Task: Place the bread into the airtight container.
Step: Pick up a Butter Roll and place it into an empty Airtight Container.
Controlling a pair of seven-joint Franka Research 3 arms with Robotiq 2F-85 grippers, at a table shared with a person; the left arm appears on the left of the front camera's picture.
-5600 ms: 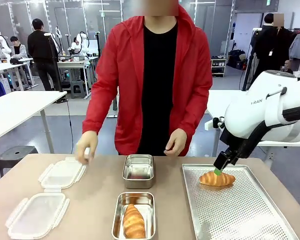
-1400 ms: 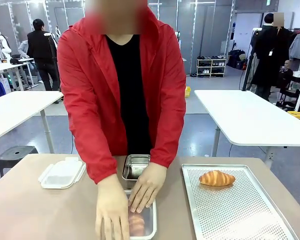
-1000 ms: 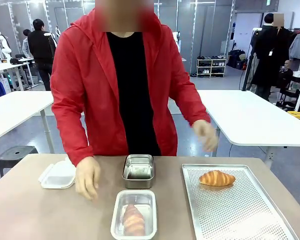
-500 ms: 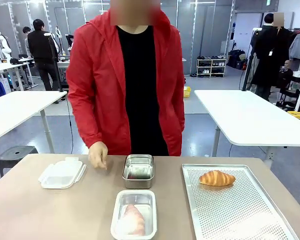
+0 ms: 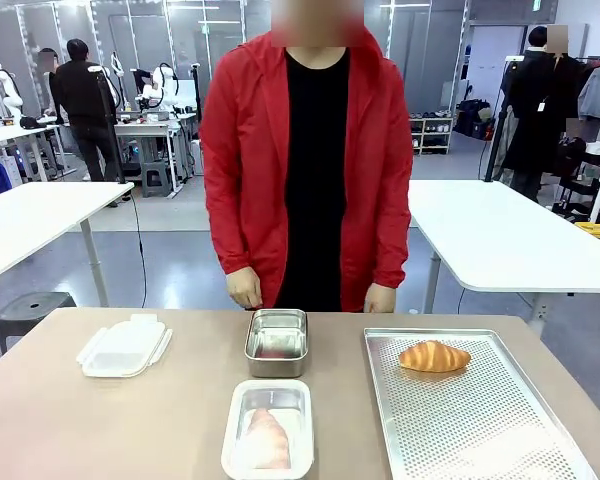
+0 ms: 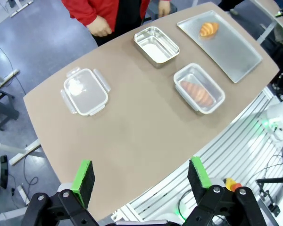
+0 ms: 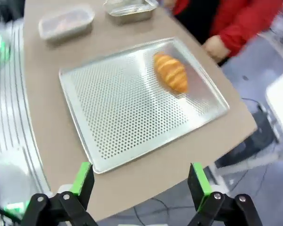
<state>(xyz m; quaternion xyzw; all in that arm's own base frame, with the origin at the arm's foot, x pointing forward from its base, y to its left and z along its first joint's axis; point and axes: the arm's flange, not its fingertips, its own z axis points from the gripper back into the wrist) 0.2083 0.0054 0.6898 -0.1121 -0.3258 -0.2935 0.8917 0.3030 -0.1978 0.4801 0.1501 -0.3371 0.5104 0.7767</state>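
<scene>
One croissant [image 5: 434,356] lies at the far end of the perforated metal tray [image 5: 480,420]. Another croissant [image 5: 267,440] sits inside the near steel container [image 5: 234,428], which has a clear lid on it. Behind it stands an empty steel container [image 5: 277,341] with no lid. My left gripper [image 6: 141,174] hangs open high above the table, looking down on the lidded container [image 6: 199,88] and the empty container [image 6: 156,44]. My right gripper [image 7: 139,176] is open, raised off to the side of the tray [image 7: 122,108], looking toward it and its croissant [image 7: 170,71]. Neither holds anything.
A spare plastic lid [image 5: 125,347] lies at the table's left. A person in a red jacket stands at the far edge with both hands [image 5: 244,290] hanging just behind the table. A hand [image 7: 216,47] is near the tray's far side.
The person pressed a lid onto the near container, then drew both hands back and stood upright. The right arm that was over the tray's croissant has left the front view.
</scene>
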